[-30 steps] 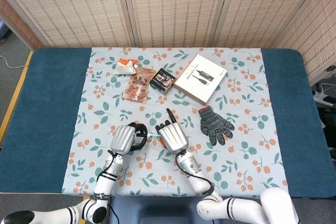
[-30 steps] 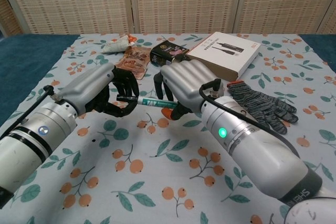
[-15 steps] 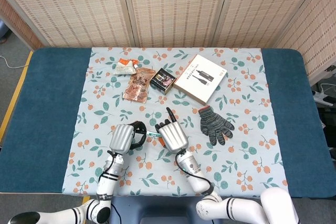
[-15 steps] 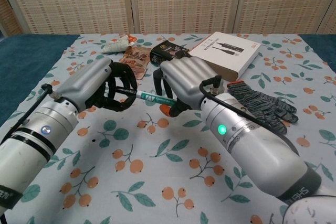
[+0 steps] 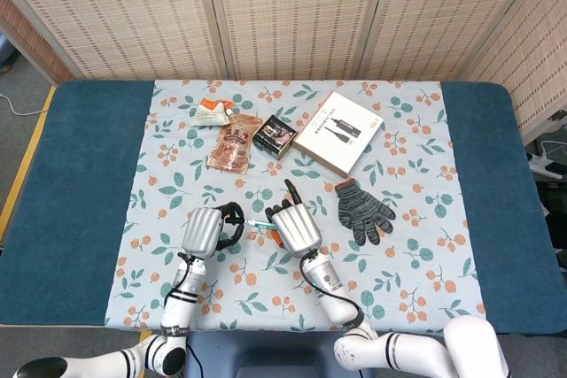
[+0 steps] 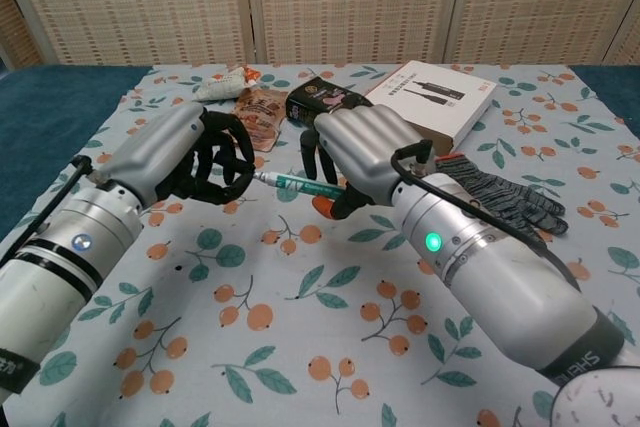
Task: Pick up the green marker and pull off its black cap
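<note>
My right hand [image 6: 362, 152] grips the green marker [image 6: 297, 185] by its barrel and holds it level above the flowered cloth [image 6: 300, 297]. The marker's pale bare tip points left toward my left hand [image 6: 190, 159]. That hand has its dark fingers curled in around the black cap [image 6: 236, 169], which is hard to tell apart from the fingers. A small gap separates the tip from the left hand. In the head view the marker [image 5: 260, 223] spans the space between the left hand [image 5: 204, 230] and the right hand [image 5: 295, 227].
A grey knit glove [image 5: 361, 209] lies right of my right hand. Behind the hands are a white flat box [image 5: 337, 133], a small dark box [image 5: 275, 135], a brown pouch [image 5: 232, 143] and a white packet [image 5: 211, 113]. Blue table borders flank the cloth.
The hands have drawn apart. The black end of the marker that sat in the left hand's fingers has separated, and the marker's pale tip now shows bare.
</note>
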`<state>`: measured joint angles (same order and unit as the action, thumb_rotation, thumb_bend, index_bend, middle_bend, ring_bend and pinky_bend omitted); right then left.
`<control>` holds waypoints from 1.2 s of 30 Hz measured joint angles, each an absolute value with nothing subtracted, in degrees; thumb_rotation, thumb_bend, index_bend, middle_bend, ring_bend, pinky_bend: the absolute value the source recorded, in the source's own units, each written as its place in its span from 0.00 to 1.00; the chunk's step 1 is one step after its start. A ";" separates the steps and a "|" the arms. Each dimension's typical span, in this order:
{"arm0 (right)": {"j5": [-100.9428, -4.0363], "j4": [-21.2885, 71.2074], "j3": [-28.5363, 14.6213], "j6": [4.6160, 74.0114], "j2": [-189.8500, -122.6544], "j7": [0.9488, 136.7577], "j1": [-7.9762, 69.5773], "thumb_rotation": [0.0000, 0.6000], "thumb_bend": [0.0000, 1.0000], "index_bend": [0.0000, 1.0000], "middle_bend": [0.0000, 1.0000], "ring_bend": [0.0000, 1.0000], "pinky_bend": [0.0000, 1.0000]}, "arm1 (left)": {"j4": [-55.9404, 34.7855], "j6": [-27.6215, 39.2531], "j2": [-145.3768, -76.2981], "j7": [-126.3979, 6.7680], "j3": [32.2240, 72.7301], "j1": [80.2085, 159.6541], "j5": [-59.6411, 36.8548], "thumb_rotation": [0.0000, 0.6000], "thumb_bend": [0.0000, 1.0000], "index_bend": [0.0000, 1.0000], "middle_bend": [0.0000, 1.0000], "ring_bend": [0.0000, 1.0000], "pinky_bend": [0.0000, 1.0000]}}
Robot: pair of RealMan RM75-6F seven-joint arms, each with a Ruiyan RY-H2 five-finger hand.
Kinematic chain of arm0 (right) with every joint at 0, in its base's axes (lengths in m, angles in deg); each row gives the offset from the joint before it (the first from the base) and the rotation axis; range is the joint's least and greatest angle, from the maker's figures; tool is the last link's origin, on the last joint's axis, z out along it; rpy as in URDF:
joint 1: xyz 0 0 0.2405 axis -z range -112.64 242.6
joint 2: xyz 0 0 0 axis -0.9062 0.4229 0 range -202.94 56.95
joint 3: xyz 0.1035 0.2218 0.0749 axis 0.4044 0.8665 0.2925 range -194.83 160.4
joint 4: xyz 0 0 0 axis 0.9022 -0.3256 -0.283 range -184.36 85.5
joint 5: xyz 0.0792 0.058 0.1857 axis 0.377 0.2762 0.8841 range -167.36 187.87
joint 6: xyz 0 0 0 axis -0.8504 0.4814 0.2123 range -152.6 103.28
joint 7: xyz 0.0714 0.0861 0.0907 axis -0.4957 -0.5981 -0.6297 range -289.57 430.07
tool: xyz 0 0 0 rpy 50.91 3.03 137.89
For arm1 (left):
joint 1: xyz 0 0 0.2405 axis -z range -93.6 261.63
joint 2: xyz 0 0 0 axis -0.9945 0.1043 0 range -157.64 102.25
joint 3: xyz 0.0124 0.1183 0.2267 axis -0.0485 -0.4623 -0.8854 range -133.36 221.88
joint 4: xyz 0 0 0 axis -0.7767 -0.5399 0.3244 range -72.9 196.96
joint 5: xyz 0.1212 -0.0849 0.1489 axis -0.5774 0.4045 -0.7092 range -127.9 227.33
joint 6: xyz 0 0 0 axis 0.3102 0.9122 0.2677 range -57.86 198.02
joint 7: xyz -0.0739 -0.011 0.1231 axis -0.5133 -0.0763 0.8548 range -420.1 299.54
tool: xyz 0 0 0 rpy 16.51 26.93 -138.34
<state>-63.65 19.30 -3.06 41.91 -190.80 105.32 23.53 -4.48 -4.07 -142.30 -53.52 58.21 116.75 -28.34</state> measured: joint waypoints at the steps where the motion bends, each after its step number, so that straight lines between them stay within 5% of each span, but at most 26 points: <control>1: -63.67 19.20 -3.16 41.92 -190.73 105.39 23.56 1.00 0.32 0.98 0.81 0.44 0.02 | -4.36 -4.10 -142.31 -53.63 58.28 116.76 -28.33 1.00 0.76 0.83 0.92 0.73 0.86; 12: -62.85 17.22 -5.73 41.15 -189.17 106.65 25.39 1.00 0.33 0.94 0.81 0.43 0.02 | 0.04 -0.71 -140.72 -55.47 57.91 116.46 -26.63 1.00 0.59 0.75 0.82 0.65 0.75; 17: -62.55 15.52 -6.91 39.55 -189.89 105.12 25.85 1.00 0.33 0.43 0.50 0.27 0.02 | 2.62 3.21 -139.37 -56.19 55.24 116.69 -26.93 1.00 0.48 0.39 0.49 0.39 0.60; 21: -61.08 15.66 -7.36 37.66 -190.03 106.45 26.03 1.00 0.32 0.05 0.22 0.10 0.00 | 2.13 6.00 -138.05 -56.56 54.60 116.79 -26.34 1.00 0.46 0.22 0.33 0.25 0.55; 27: -58.90 20.75 -7.23 37.02 -187.88 109.21 26.73 1.00 0.27 0.00 0.04 0.00 0.00 | -1.94 6.19 -135.44 -57.03 54.71 116.45 -25.88 1.00 0.42 0.10 0.18 0.14 0.49; 33: -57.21 33.21 -7.81 38.82 -180.68 112.03 29.12 1.00 0.24 0.00 0.00 0.00 0.00 | -9.69 4.86 -129.75 -56.67 53.89 114.95 -26.64 1.00 0.41 0.08 0.11 0.06 0.38; 36: -58.24 42.13 -9.78 42.26 -173.60 112.38 32.17 1.00 0.24 0.00 0.00 0.00 0.00 | -14.00 2.12 -124.36 -57.60 52.22 112.80 -28.78 1.00 0.41 0.06 0.04 0.00 0.24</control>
